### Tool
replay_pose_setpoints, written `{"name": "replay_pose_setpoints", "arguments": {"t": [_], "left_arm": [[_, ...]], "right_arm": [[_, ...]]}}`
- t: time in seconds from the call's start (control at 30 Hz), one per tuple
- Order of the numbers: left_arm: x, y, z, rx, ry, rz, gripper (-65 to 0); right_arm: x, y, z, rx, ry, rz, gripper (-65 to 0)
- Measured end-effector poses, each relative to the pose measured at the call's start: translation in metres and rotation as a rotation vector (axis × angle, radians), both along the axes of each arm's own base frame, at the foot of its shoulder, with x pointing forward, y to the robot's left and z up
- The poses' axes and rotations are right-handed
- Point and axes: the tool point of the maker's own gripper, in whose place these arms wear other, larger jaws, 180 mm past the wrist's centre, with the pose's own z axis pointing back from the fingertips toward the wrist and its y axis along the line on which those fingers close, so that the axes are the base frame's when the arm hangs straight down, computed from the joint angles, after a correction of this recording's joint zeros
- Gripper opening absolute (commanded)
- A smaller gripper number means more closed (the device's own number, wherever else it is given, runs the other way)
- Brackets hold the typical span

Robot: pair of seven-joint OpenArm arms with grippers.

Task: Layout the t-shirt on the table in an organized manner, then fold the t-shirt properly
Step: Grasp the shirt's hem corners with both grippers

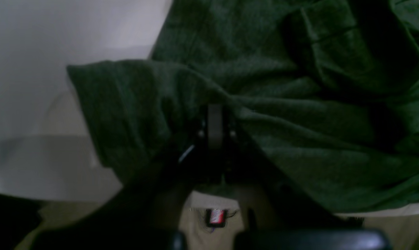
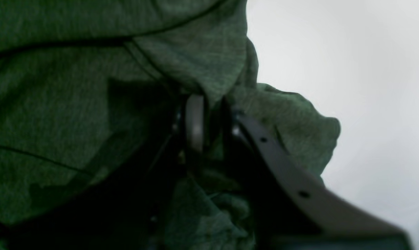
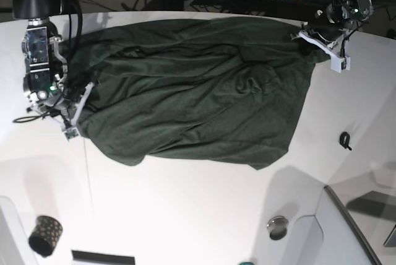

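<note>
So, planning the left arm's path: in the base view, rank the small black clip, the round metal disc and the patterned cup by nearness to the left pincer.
1. Small black clip, below the left pincer, right side.
2. Round metal disc, near edge, right of centre.
3. Patterned cup, bottom-left corner.

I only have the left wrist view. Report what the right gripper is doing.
Observer: Right wrist view shows the right gripper closed on a bunched edge of the large dark green fabric t-shirt.
Operator: Report how it lies overall.
Observer: Base view: spread wrinkled across the far part of the glossy white table, held at opposite ends by the right gripper and left gripper.
Operator: List anything else there.
Observer: A small dark patterned cup stands near the front edge, apart from the t-shirt.
</note>
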Motion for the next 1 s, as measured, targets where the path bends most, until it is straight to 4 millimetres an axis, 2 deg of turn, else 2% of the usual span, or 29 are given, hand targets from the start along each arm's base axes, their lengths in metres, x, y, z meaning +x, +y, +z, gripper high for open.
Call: {"name": "replay_pose_setpoints", "arguments": {"t": [0.07, 0.2, 0.33, 0.53, 0.7, 0.9, 0.93, 1.0], "left_arm": [[-0.005, 0.005, -0.004, 0.046, 0.031, -0.021, -65.0], [-0.006, 0.006, -0.005, 0.062, 0.041, -0.029, -65.0], [-0.006, 0.008, -0.005, 0.067, 0.043, -0.031, -65.0], [-0.007, 0.008, -0.005, 0.07, 0.045, -0.032, -65.0], [-0.015, 0.01, -0.006, 0.077, 0.056, -0.035, -65.0], [-0.014, 0.011, -0.005, 0.078, 0.054, -0.034, -65.0], [-0.013, 0.011, -0.004, 0.082, 0.054, -0.037, -65.0], [-0.009, 0.009, 0.003, 0.09, 0.034, -0.044, -65.0]], "right_arm": [[0.01, -0.003, 0.007, -0.007, -0.018, -0.001, -64.7], [0.029, -0.011, 0.021, -0.019, -0.063, -0.003, -64.1], [0.039, -0.023, 0.019, -0.037, -0.042, -0.02, -64.1], [0.069, -0.042, 0.021, -0.034, -0.084, -0.034, -64.1], [0.069, -0.061, 0.007, -0.04, -0.047, -0.059, -64.2], [0.069, -0.07, -0.003, -0.027, -0.036, -0.076, -63.3], [0.068, -0.071, -0.005, -0.024, -0.028, -0.084, -62.1], [0.067, -0.082, -0.004, -0.005, -0.046, -0.18, -55.2]]}}
